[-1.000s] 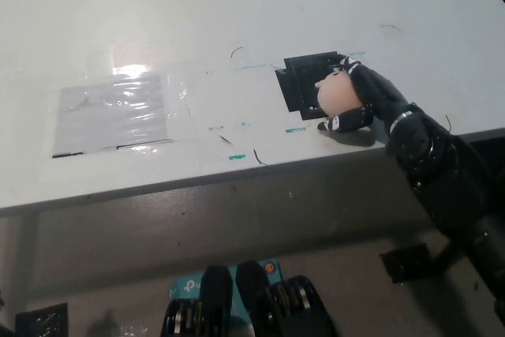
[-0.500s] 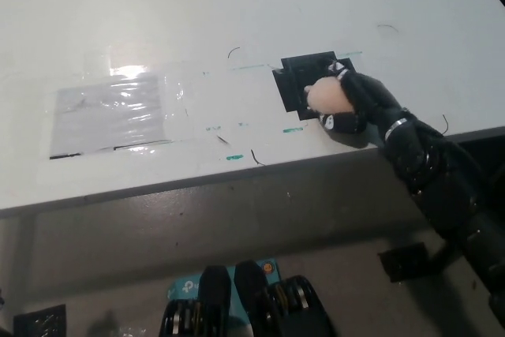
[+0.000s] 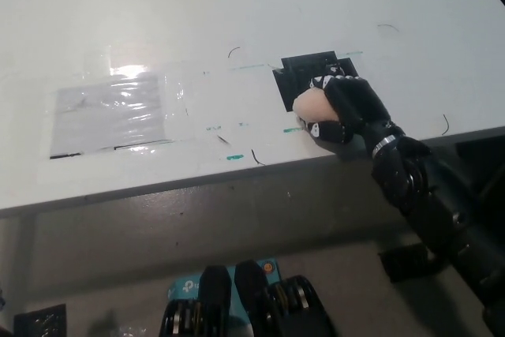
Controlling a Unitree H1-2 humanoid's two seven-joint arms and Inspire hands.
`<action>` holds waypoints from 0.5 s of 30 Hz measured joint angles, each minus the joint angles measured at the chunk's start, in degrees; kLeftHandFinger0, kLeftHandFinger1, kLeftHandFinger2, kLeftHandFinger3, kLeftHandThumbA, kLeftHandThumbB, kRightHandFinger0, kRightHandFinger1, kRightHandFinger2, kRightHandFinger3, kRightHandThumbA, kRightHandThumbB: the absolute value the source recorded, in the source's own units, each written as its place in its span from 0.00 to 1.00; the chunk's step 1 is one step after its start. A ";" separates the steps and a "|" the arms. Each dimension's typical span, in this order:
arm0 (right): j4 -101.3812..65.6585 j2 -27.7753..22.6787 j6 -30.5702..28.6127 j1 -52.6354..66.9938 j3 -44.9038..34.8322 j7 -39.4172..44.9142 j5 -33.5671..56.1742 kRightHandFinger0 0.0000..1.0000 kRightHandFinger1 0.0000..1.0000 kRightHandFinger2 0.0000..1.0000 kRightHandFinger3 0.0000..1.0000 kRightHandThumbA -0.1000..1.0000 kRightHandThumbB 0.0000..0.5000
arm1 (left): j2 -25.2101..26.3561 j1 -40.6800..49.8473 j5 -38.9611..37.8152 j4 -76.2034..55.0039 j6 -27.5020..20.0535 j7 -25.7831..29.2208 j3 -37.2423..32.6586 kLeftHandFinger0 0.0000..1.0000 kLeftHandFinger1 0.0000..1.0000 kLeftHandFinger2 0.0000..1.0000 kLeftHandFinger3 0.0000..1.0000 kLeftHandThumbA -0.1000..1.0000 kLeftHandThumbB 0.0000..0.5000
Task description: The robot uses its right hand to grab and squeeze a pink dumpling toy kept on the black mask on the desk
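My black right hand [image 3: 341,108] is shut on the pink dumpling toy [image 3: 311,106], whose pale pink side bulges out to the left of the fingers. Hand and toy hover over the lower edge of the black mask [image 3: 304,70], a dark square on the white desk [image 3: 237,21]. The hand covers the mask's lower right part. My black right arm [image 3: 430,203] reaches in from the bottom right, across the desk's front edge. My white left hand is not in view.
A clear plastic sheet [image 3: 114,112] lies taped flat on the desk's left half. Small green tape marks [image 3: 237,157] and thin dark scribbles dot the desk near the front edge. Below the desk edge there is grey floor with a black square piece [image 3: 406,262].
My right hand, with the toy in it, has shifted left and toward the desk's front edge, covering more of the mask's lower part. The fingers have closed further around the toy.
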 measured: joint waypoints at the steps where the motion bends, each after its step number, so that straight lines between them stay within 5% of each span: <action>1: 0.03 0.00 -0.08 0.05 0.02 -0.90 -0.64 0.00 0.01 0.25 0.02 0.00 0.47 | 0.00 0.00 0.00 0.00 0.00 -0.01 0.00 0.00 0.01 0.10 0.09 0.99 1.00; 5: 0.11 -0.03 -0.38 0.54 0.02 -4.72 -2.31 0.00 0.03 0.32 0.11 0.00 0.48 | -0.01 0.01 0.00 -0.01 0.00 -0.01 0.00 0.00 0.01 0.09 0.09 0.99 1.00; 9: 0.10 -0.10 -0.52 0.73 0.00 -8.28 -3.90 0.00 0.22 0.52 0.34 0.00 0.50 | -0.01 -0.01 0.00 -0.01 0.00 -0.01 0.03 0.00 0.00 0.08 0.08 0.98 1.00; 12: 0.02 -0.26 -0.72 0.73 -0.03 -10.91 -5.13 0.00 0.18 0.46 0.29 0.00 0.62 | -0.01 0.00 -0.01 -0.07 0.01 -0.01 0.06 0.00 0.00 0.10 0.11 0.99 1.00; 15: -0.05 -0.34 -1.23 0.72 -0.11 -14.07 -6.42 0.00 0.16 0.41 0.25 0.00 0.58 | 0.01 -0.04 -0.01 -0.10 -0.01 -0.02 0.06 0.00 0.01 0.11 0.12 1.00 1.00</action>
